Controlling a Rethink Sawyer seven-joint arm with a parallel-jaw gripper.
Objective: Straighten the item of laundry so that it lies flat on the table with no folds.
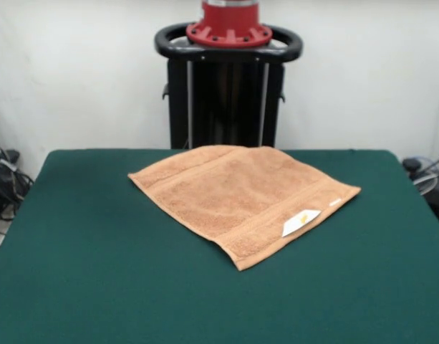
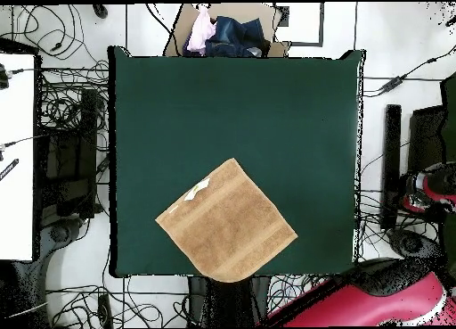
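Observation:
The item of laundry (image 1: pixel 244 201) is a peach-orange terry towel lying spread on the dark green table (image 1: pixel 97 272), turned cornerwise like a diamond. Its white label (image 1: pixel 300 222) with a yellow mark sits near the front right edge. In the overhead view the towel (image 2: pixel 227 223) lies in the table's (image 2: pixel 267 111) lower middle part, with its label (image 2: pixel 198 190) at the upper left edge. Its lowest corner looks rounded and reaches the table's bottom edge. A red arm section (image 2: pixel 374 299) lies off the table at the bottom right. The gripper shows only in the overhead view, off the table at the right.
The black pedestal (image 1: pixel 226 93) with the red part on top stands behind the table's far edge. In the overhead view a box of clothes (image 2: pixel 223 31) sits beyond the table's top edge, and cables cover the floor on both sides. A white desk (image 2: pixel 16 156) is at the left.

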